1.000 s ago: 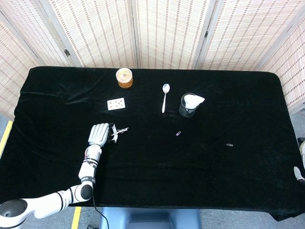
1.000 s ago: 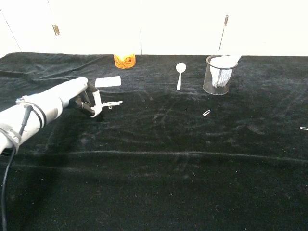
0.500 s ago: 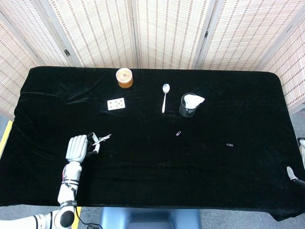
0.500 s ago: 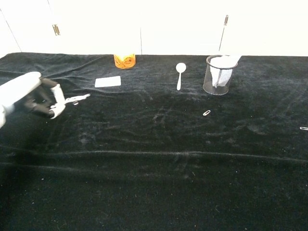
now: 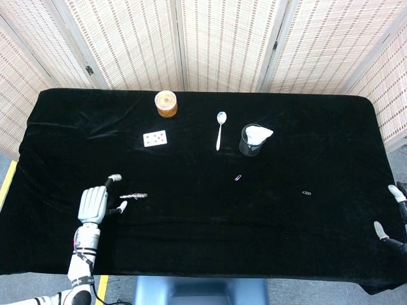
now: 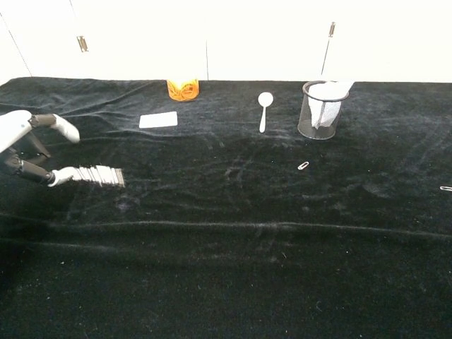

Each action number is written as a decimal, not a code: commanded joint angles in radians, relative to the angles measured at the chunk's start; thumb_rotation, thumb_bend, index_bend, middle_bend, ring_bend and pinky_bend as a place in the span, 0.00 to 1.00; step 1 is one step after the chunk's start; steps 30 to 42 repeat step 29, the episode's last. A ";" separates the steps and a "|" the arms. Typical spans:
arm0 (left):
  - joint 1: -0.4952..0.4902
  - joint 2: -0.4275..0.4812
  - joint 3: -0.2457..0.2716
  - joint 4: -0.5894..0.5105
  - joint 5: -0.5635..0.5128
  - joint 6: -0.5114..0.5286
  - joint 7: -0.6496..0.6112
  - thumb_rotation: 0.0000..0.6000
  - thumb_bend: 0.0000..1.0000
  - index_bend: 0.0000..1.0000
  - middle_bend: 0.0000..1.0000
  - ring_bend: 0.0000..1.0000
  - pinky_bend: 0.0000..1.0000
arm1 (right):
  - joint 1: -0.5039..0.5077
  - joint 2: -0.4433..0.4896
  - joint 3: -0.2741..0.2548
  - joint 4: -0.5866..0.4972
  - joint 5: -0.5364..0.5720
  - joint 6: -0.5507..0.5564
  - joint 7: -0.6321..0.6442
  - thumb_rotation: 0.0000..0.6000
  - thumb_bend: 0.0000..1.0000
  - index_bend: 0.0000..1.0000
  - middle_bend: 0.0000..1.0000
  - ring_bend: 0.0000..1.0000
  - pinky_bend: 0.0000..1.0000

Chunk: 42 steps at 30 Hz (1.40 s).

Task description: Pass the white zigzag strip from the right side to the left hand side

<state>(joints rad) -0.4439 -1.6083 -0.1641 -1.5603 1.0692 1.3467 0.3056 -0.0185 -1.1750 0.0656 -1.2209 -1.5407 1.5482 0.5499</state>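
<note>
Two views to go on. Head view first: the zigzag strip is in mid-air, falling toward the black bench near the front left corner, its long axis running left to right. The left hand sits just beside its left end with fingers spread and nothing pinched, so the strip reads as let go and already on the left side. The strip points away from the hand, toward the middle of the bench. The right hand barely peeks in at the far right edge, well apart from everything; I can't tell if it's spread or curled. The spoon, playing card and mesh cup sit further back.

Chest view: the hand comes in from the left edge, thumb and fingers apart, one fingertip touching or nearly touching the strip's end; hard to say which. This view shows the strip blurred into streaks by its fall. Right hand doesn't show here. My guess is the left hand just needs to back away.
</note>
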 commanded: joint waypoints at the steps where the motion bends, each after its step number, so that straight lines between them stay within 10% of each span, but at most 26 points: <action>1: 0.007 0.016 -0.006 -0.016 0.003 -0.003 0.000 1.00 0.17 0.07 1.00 1.00 1.00 | 0.001 0.000 0.000 0.000 0.002 0.000 -0.002 1.00 0.40 0.00 0.00 0.00 0.00; 5: 0.020 0.055 -0.002 -0.058 0.032 0.007 -0.002 1.00 0.15 0.06 0.99 0.99 1.00 | 0.000 -0.001 -0.001 -0.001 0.004 0.003 -0.005 1.00 0.40 0.00 0.00 0.00 0.00; 8: 0.049 0.126 0.034 -0.115 0.112 0.042 -0.014 1.00 0.15 0.02 0.77 0.79 0.94 | 0.000 -0.001 -0.001 -0.002 0.007 0.004 -0.016 1.00 0.40 0.00 0.00 0.00 0.00; 12: 0.127 0.293 0.142 -0.193 0.269 0.121 -0.022 1.00 0.15 0.00 0.14 0.13 0.24 | -0.005 -0.007 0.003 -0.013 0.015 0.019 -0.070 1.00 0.40 0.00 0.00 0.00 0.00; 14: 0.200 0.355 0.202 -0.191 0.359 0.224 -0.012 1.00 0.15 0.00 0.02 0.02 0.06 | -0.011 -0.010 0.003 -0.024 0.016 0.032 -0.105 1.00 0.40 0.00 0.00 0.00 0.00; 20: 0.415 0.317 0.292 -0.005 0.443 0.466 -0.074 1.00 0.14 0.00 0.00 0.00 0.00 | -0.024 -0.024 0.002 -0.049 0.004 0.074 -0.204 1.00 0.40 0.00 0.00 0.00 0.00; 42: 0.433 0.361 0.313 -0.001 0.429 0.346 -0.112 1.00 0.14 0.00 0.00 0.00 0.00 | -0.033 -0.036 -0.042 -0.095 -0.083 0.123 -0.332 1.00 0.40 0.00 0.00 0.00 0.00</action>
